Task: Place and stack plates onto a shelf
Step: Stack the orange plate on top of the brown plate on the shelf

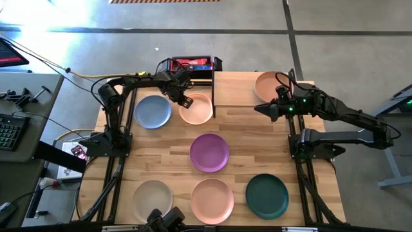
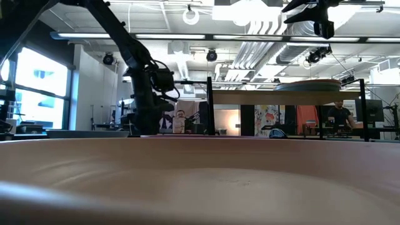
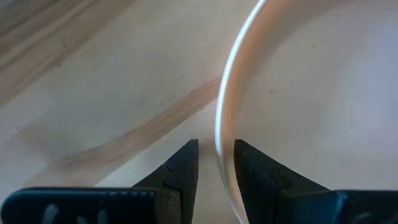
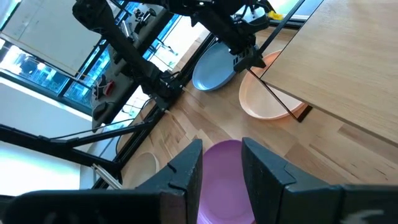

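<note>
My left hand (image 3: 216, 163) straddles the peach plate (image 3: 298, 93) rim, fingers narrow; the right hand (image 4: 221, 163), slightly parted, hovers beside the shelf (image 1: 241, 88).

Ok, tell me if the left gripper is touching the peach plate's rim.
Cannot tell. In the left wrist view the left gripper straddles the peach plate rim with open jaws, but no clear contact or gap shows at either side.

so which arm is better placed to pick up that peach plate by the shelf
Left. Its tool already straddles the peach plate rim, fingers open on either side. The right tool hangs over the shelf near the orange plate, away from it.
</note>
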Controlling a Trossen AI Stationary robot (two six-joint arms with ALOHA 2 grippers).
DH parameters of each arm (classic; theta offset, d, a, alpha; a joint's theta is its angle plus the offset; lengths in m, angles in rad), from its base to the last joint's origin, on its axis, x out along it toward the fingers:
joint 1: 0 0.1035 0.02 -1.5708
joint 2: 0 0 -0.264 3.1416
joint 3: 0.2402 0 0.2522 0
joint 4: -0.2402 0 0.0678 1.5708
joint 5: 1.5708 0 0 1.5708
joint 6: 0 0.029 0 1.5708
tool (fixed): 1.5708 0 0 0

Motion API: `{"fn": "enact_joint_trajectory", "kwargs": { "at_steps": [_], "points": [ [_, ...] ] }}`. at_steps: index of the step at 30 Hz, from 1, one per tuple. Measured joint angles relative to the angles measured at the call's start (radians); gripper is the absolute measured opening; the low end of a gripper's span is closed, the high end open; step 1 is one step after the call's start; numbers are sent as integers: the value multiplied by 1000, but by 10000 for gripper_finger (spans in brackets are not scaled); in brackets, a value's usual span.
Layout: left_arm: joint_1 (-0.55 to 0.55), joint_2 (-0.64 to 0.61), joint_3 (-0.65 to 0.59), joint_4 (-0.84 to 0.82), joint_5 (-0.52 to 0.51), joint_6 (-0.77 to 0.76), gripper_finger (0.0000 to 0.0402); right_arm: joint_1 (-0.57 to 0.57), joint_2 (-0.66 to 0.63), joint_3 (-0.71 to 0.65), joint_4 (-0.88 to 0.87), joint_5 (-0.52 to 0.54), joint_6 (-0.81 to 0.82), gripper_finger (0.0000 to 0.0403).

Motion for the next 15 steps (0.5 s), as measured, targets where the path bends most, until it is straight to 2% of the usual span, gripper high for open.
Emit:
{"fn": "enact_joint_trajectory", "kwargs": {
  "at_steps": [7, 15],
  "points": [
    [0, 0, 0, 7, -1, 20, 83, 0, 0, 0, 0, 0, 0, 94],
    [-4, -2, 0, 8, 1, 26, 12, 0, 0, 0, 0, 0, 0, 94]
  ]
}}
